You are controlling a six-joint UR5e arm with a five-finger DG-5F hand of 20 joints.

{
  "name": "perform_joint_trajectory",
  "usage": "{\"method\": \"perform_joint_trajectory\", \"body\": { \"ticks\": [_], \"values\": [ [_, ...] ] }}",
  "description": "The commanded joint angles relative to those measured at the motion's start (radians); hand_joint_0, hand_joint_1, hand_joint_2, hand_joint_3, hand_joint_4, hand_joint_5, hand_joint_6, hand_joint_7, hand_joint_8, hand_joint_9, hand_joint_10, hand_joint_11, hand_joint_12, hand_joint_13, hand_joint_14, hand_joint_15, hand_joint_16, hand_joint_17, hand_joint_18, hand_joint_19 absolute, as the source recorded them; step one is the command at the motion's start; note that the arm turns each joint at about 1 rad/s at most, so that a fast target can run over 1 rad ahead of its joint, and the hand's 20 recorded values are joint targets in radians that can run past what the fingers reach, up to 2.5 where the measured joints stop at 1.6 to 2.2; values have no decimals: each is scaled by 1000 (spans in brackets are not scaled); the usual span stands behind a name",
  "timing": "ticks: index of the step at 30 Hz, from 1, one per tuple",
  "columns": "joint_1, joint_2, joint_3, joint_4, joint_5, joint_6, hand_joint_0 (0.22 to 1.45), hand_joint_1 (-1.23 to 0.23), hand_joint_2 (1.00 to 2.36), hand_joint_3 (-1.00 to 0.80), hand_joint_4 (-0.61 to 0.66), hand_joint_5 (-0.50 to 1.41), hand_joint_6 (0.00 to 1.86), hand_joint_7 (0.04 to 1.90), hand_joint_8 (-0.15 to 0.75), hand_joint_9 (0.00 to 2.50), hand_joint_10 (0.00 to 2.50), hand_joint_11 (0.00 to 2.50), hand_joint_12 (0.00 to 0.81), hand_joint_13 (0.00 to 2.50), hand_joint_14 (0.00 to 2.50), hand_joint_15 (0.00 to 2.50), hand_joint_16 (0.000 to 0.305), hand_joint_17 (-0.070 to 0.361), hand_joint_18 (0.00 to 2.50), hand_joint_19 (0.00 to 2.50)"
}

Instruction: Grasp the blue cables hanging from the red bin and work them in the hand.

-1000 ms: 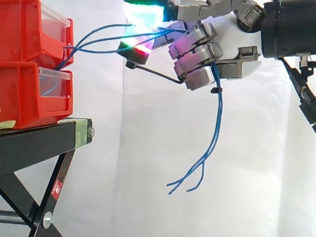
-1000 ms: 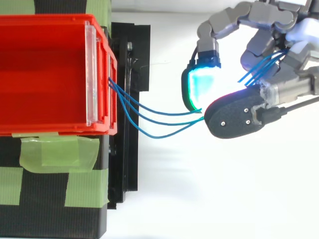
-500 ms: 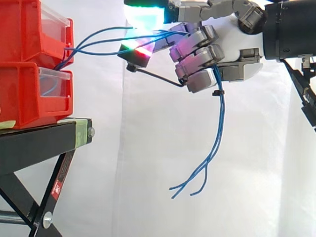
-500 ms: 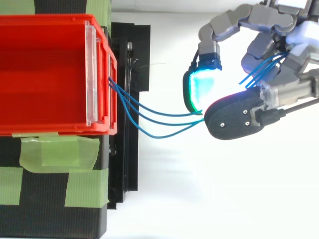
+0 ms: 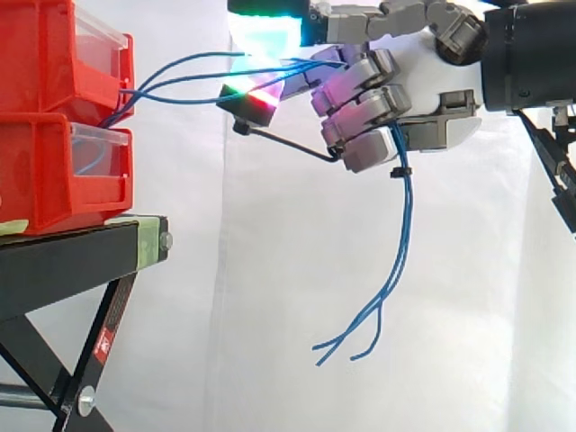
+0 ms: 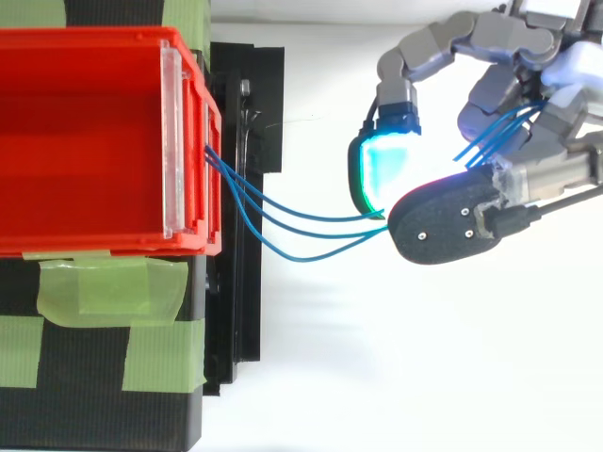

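Side view: at the left, the black stand carries two stacked red bins. My hand hangs to their right, level with the upper bin, fingers curled tight around the blue cables. These run from the lower bin's front into my grip, and their loose ends dangle below.
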Motion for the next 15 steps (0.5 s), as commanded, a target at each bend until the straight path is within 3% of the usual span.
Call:
{"method": "perform_joint_trajectory", "body": {
  "ticks": [1, 15],
  "values": [
    [0, -1, 0, -1, 1, -2, 878, -675, 1027, 13, 172, 160, 1118, 1251, 577, 1926, 2500, 2500, 723, 2079, 2500, 2087, 213, 160, 2500, 736],
    [0, -1, 0, -1, 0, -8, 880, -673, 1027, 2, 172, 152, 1120, 1254, 577, 1926, 2500, 2500, 723, 2079, 2500, 2087, 213, 160, 2500, 736]
  ]
}}
